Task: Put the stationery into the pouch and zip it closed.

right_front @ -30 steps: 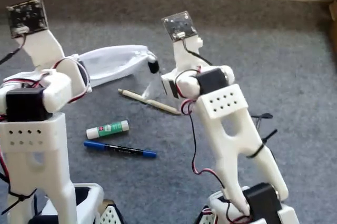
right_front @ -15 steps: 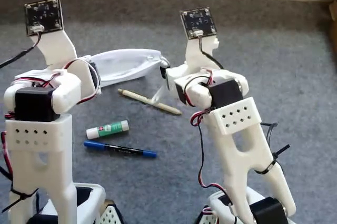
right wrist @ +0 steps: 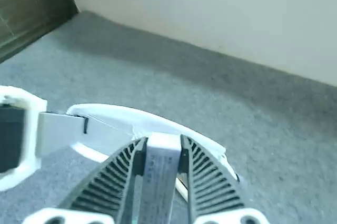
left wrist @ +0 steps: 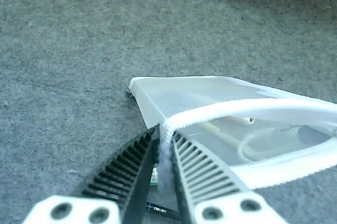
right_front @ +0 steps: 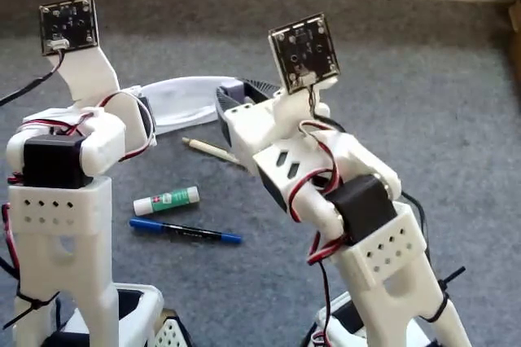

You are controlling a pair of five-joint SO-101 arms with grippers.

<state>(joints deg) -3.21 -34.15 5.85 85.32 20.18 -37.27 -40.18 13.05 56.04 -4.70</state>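
A white mesh pouch [right_front: 183,96] lies on the grey carpet at the back, hanging partly lifted [left wrist: 237,124]. My left gripper [left wrist: 165,132] is shut on its zip rim at one end. Close to the pouch's other end [right wrist: 137,121], my right gripper [right wrist: 160,142] is shut on a white eraser-like block [right wrist: 159,176]; in the high view it [right_front: 236,96] hides that end. In front of the pouch on the carpet lie a cream pen [right_front: 213,151], a glue stick [right_front: 167,199] and a blue pen [right_front: 186,231].
Both white arms [right_front: 81,151] [right_front: 342,200] stand at the near edge and block much of the high view. A pale wall [right wrist: 221,13] runs behind the carpet. A dark piece of furniture [right wrist: 26,3] stands at one side.
The right arm has swung nearer the camera and turned its wrist, bringing its gripper up over the pouch's right end. The left arm has shifted a little to the right and the items on the carpet stayed put.
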